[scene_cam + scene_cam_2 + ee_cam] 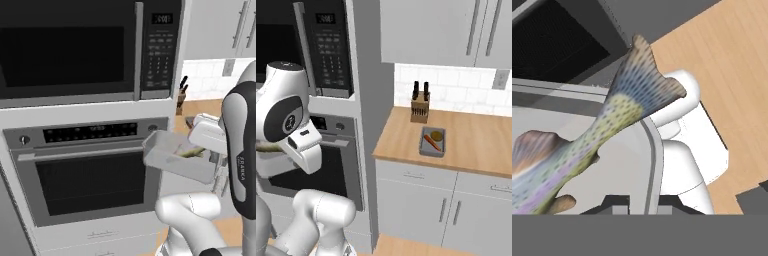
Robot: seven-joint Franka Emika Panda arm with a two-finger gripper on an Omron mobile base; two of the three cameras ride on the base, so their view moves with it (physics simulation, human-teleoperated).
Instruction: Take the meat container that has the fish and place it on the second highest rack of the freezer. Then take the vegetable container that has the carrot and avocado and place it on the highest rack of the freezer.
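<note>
Item: meat container (175, 157), a shallow grey tray, held aloft in front of the black-fronted oven (90, 175), below the microwave (75, 45), clear of any surface. Contents: the fish (587, 145), speckled and greenish-yellow, lying lengthwise with its tail fin rising over the tray rim in the hand view. Tool (639, 205): jaws drawn narrow, pinched on the rim of the meat container, one tip on each side of the wall. Item: vegetable container (433, 141), resting on the wooden worktop (476, 145) just in front of the knife block (419, 109); holds the carrot (431, 143) and the avocado (437, 135), untouched. Step in hand, as judged: the first half of the task, carrying the fish tray towards the freezer, whose racks are not visible from here, so progress stands at an early stage. Next move calls for keeping the tray level so the fish does not slide out, bringing base and arm round to the freezer, and lining the tray up with the second highest rack before release. Risk: the one-sided rim grip may let the tray tilt.
</note>
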